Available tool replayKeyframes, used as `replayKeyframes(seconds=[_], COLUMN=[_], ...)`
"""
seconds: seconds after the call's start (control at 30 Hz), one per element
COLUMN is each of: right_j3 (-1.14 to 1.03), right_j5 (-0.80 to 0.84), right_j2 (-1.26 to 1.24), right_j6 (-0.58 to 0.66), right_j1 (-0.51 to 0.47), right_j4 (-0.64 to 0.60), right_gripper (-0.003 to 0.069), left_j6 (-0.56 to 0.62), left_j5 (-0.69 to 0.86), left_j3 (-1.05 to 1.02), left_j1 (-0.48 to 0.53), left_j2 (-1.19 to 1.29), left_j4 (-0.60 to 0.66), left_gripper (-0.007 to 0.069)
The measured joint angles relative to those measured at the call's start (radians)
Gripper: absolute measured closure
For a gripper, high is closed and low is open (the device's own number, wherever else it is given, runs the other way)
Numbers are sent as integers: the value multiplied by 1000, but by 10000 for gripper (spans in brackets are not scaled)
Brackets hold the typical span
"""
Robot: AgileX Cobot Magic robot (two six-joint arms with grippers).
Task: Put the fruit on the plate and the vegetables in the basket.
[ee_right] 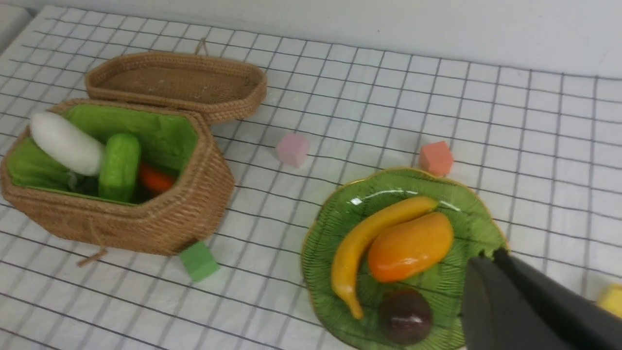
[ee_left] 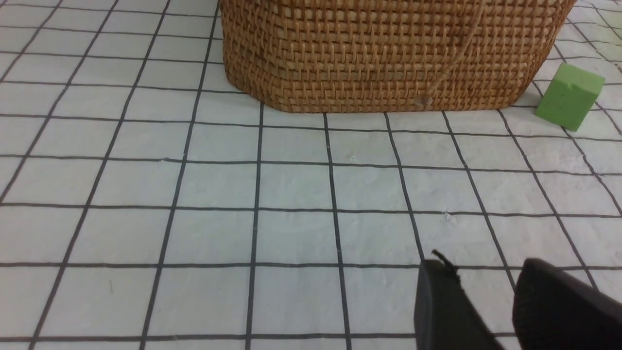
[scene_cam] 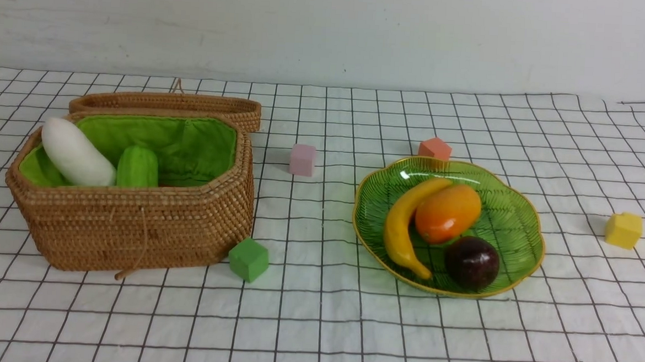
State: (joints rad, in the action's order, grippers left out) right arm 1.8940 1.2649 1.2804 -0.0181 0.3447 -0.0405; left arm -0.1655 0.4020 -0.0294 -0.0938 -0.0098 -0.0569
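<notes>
Three fruits point(scene_cam: 449, 214) inside the plate's gold rim point(scene_cam: 543, 249), right edge roomy

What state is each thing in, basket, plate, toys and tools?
Woven basket: lid open
Green glass plate: holds banana, mango, mangosteen
White radish: in basket, leaning
Green gourd: in basket
Orange-red vegetable: in basket
Left tool: slightly open
Right tool: shut

My left fingers point(ee_left: 440, 301) were charcoal-black, tapering, with a small dark point jutting at one tip; my right fingers point(ee_right: 525, 301) looked dark grey, blurred, black-tipped.
</notes>
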Motion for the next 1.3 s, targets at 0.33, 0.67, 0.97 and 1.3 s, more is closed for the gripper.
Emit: replayKeyframes(seconds=[0.33,0.67,0.97,1.3], right_j3=[-820,-1729,-1888,-1892], right_j5=[-318,-693,-793,-808], right_j2=[-680,-1248,-1290,-1290], right_j6=[2,-116,-118,-120], right_j1=[-274,-349,-386,-386], right_j4=[103,197,197,197], right_gripper=[662,659,650,641], left_j6=[0,0,0,0], left_j5=[0,0,0,0], left_j3=[0,0,0,0], left_j1=[0,0,0,0], left_j2=[0,0,0,0], left_j4=[0,0,0,0], left_gripper=[396,386,386,386])
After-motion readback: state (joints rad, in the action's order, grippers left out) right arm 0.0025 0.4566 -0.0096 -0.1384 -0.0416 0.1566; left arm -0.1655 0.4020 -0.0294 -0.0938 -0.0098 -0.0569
